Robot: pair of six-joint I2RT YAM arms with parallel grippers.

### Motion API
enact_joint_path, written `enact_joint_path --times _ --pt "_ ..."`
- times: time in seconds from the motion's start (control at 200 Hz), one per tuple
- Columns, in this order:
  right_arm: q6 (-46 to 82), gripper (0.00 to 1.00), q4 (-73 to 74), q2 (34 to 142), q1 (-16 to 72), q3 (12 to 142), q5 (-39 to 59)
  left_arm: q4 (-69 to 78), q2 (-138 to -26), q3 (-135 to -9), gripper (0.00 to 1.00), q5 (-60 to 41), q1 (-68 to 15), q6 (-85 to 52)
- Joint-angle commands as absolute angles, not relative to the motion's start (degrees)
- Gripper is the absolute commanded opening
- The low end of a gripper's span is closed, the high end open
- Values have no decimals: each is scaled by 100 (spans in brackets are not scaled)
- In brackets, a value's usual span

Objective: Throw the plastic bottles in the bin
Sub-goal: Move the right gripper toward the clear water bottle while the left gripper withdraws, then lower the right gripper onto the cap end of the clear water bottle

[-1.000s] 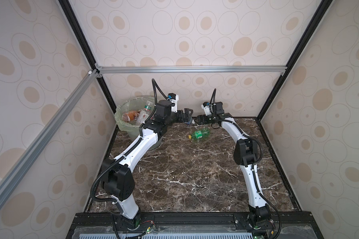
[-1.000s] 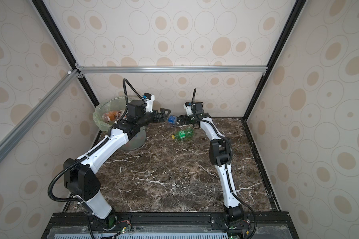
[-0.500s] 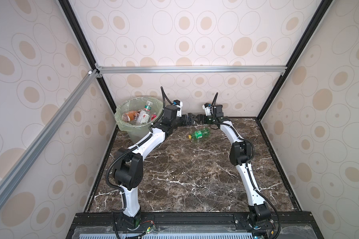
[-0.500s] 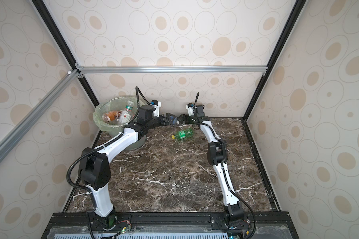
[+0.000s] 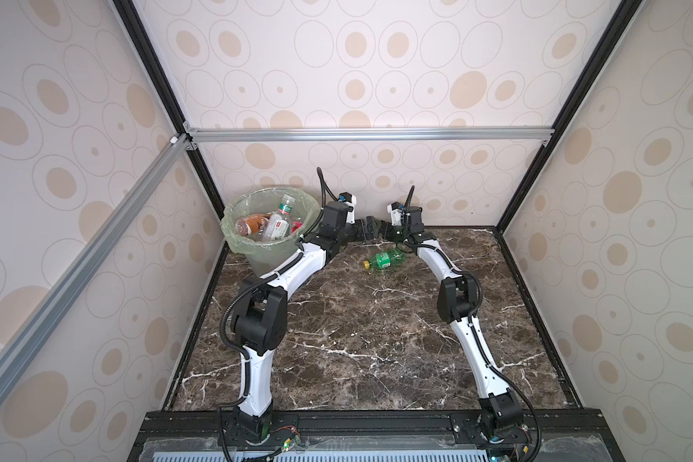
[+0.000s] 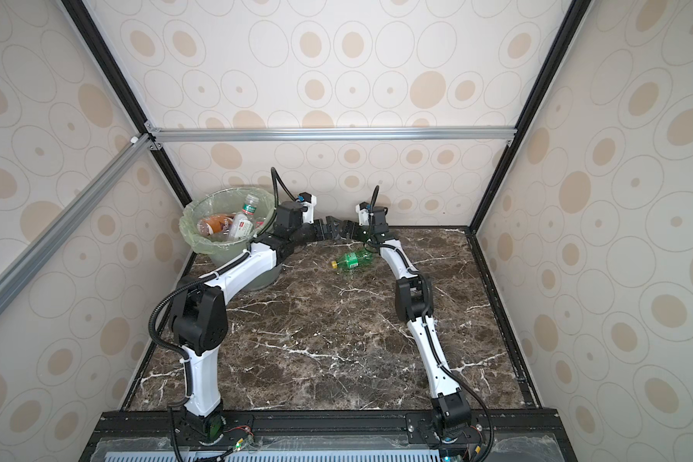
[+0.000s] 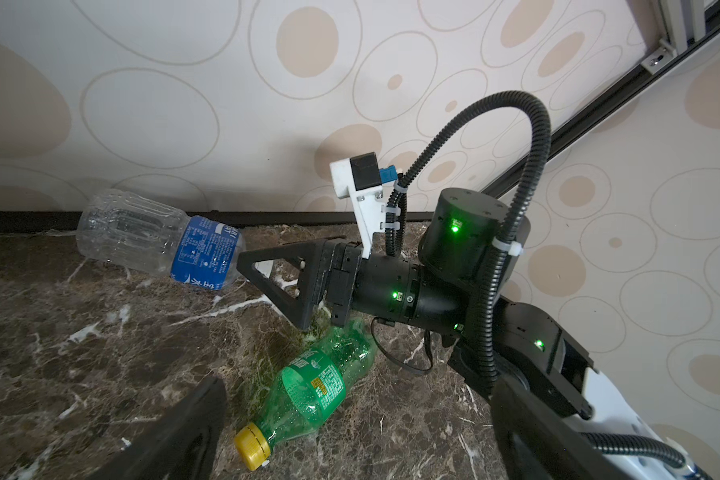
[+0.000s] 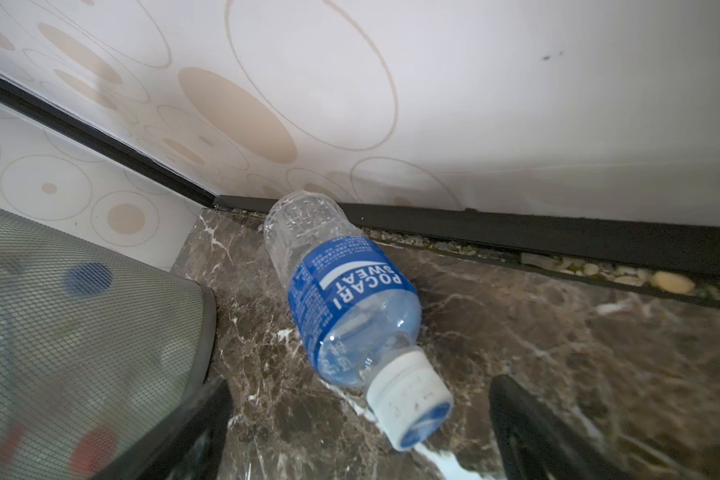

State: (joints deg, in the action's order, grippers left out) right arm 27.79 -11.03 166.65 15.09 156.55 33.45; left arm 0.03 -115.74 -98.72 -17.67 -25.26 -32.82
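Blue bottle (image 8: 341, 307): on its side on the table (image 8: 558, 353), right of the bin (image 5: 237, 242), base against the foot of the wall (image 8: 474, 124), white cap toward the right gripper (image 7: 275, 286). Hidden in both top views behind the two grippers.

Green bottle (image 5: 385, 259): also on its side, farther right of the bin and nearer the front, yellow cap pointing toward the bin, touched by nothing.

Inside the bin: a heap of bottles (image 5: 275, 226), one neck up near the rim.

Right gripper: low over the table, pointing toward the bin, fingers (image 8: 524, 419) spread wide on either side of the blue bottle's cap, no contact visible, gripping nothing.

Left gripper (image 5: 371, 229): just right of the bin, almost tip to tip with the right gripper, fingers (image 7: 192, 428) spread wide and empty, green bottle below them in the left wrist view.

Left arm (image 5: 297, 268): elbow sharply bent in front of the bin, forearm stretched across the bin's front, wrist level just beside the rim.

Right arm (image 5: 437, 260): stretched long from the front edge, elbow well right of the bin, forearm curving back toward the bin, wrist turned sideways.
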Motion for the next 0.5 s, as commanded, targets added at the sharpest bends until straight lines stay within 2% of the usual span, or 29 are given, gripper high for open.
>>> enact_joint_path --times 0.0,0.495 --pt "3006 99 -848 16878 1578 15811 3317 154 -11509 -10039 99 -1723 -2558 -3373" --pt "3018 100 -639 16699 1862 15478 3446 141 -11504 -9982 99 -1722 -2541 -3314"
